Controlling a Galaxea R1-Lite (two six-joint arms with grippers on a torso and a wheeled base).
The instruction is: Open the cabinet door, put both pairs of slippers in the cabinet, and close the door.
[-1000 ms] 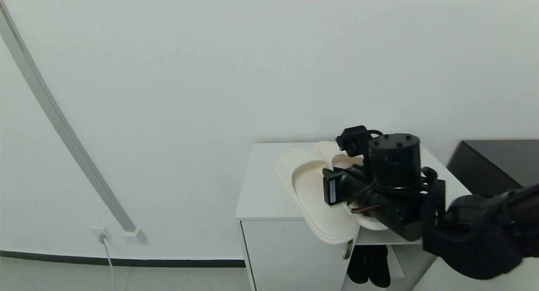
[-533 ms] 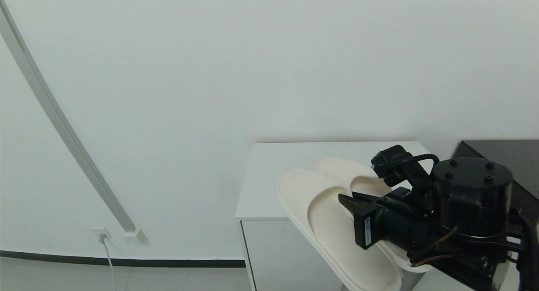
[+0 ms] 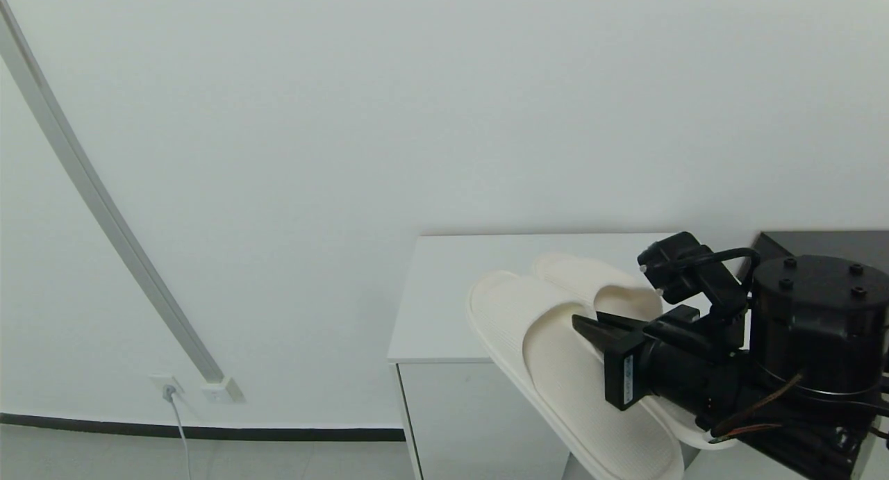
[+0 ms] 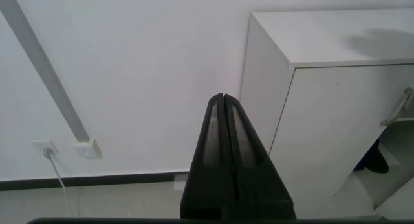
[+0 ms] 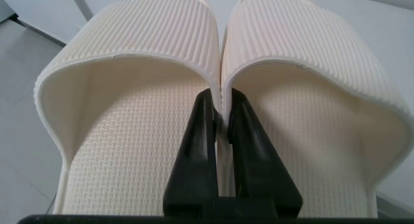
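Cream slippers (image 5: 152, 49) of ribbed matt foam, smooth matt white cabinet (image 3: 444, 299), shiny metal handle (image 4: 396, 110)

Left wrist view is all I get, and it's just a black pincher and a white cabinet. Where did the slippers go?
Observer: The cream slippers are in the right gripper, held tilted over the front edge of the cabinet.
Operator: How can one pincher hold two slippers?
Observer: They sit side by side, and its fingers squeeze the two inner edges together where the slippers meet.
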